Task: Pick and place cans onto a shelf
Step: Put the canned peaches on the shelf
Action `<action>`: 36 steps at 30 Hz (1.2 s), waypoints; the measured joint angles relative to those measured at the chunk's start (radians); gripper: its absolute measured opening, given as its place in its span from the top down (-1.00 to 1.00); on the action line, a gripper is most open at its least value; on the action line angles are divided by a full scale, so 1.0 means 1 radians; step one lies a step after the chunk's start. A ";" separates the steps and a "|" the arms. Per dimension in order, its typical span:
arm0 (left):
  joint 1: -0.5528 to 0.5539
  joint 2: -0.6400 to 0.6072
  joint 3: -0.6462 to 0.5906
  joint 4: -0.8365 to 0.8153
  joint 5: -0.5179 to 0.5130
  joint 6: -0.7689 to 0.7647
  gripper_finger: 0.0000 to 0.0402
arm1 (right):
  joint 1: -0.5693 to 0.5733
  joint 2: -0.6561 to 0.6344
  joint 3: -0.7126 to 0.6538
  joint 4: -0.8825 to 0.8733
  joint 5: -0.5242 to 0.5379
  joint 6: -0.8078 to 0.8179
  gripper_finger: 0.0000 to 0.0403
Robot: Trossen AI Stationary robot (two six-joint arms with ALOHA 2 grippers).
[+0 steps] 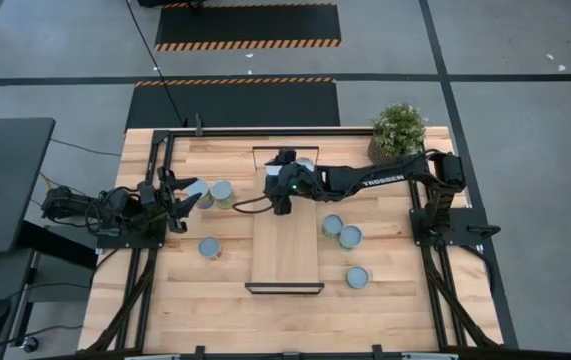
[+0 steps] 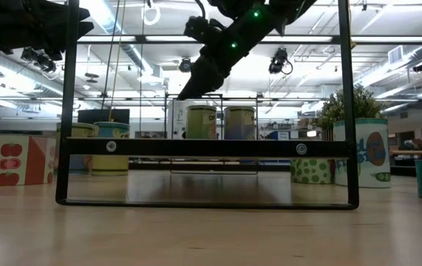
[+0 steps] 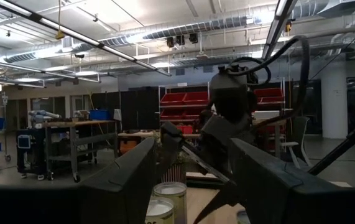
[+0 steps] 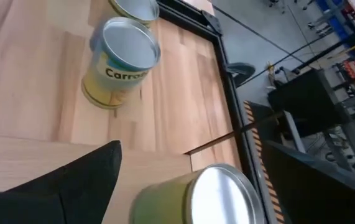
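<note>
The shelf (image 1: pixel 285 250) is a long light-wood board in the middle of the table; its dark frame (image 2: pixel 207 146) shows in the low view. Two olive-green cans (image 2: pixel 201 122) (image 2: pixel 239 122) stand upright on its far end. My right gripper (image 1: pixel 283 192) hangs open just above the left one of them (image 4: pixel 208 193), touching nothing (image 2: pixel 188 90). My left gripper (image 1: pixel 180 200) is open and empty at the table's left, pointing at two cans (image 1: pixel 197 192) (image 1: pixel 222 193) that stand upright on the table just in front of it.
Three cans stand on the table left of the shelf and three (image 1: pixel 332 225) (image 1: pixel 350 236) (image 1: pixel 357 277) right of it. A potted plant (image 1: pixel 398 130) stands at the far right corner. Dark frame rails (image 1: pixel 165 150) run along the table's edges.
</note>
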 joint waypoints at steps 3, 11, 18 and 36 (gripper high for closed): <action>0.000 0.000 0.000 -0.001 0.000 0.000 -0.04 | 0.020 -0.008 0.000 -0.023 0.001 0.009 -0.95; 0.000 0.000 0.000 -0.007 0.000 -0.001 -0.04 | 0.117 -0.127 0.000 -0.224 0.095 0.074 -0.95; 0.000 0.000 0.000 -0.007 0.000 -0.001 -0.04 | 0.146 -0.242 -0.043 -0.437 0.056 0.275 -0.95; 0.000 0.000 0.000 -0.006 0.000 -0.008 -0.04 | 0.143 -0.433 -0.419 -0.410 -0.114 0.635 -0.95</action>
